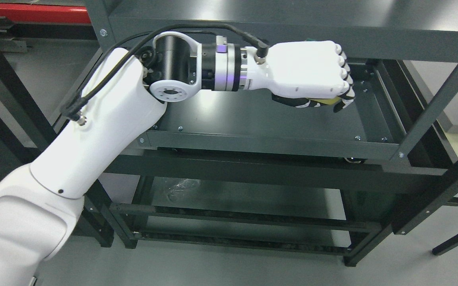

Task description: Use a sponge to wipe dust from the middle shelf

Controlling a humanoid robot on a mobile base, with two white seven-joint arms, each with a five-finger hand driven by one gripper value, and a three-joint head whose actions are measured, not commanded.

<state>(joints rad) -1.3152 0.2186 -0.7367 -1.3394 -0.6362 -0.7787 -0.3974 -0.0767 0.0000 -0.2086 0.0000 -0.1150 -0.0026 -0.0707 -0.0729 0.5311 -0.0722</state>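
My left arm comes in from the lower left and reaches over the middle shelf (253, 119) of a dark metal rack. Its white hand (324, 93) hangs palm down above the right part of that shelf, fingers curled around a yellow sponge (326, 101). Only a thin yellow strip of the sponge shows under the palm, between the black-tipped fingers (346, 95) and the thumb. The sponge does not touch the shelf surface. The right arm does not show.
The rack's top shelf (292, 28) overhangs just above the hand. Upright posts (435, 107) stand at the right, and the shelf's front rail (268, 145) runs below the wrist. A lower shelf (245, 198) holds a crumpled clear plastic piece (181, 188). Grey floor surrounds the rack.
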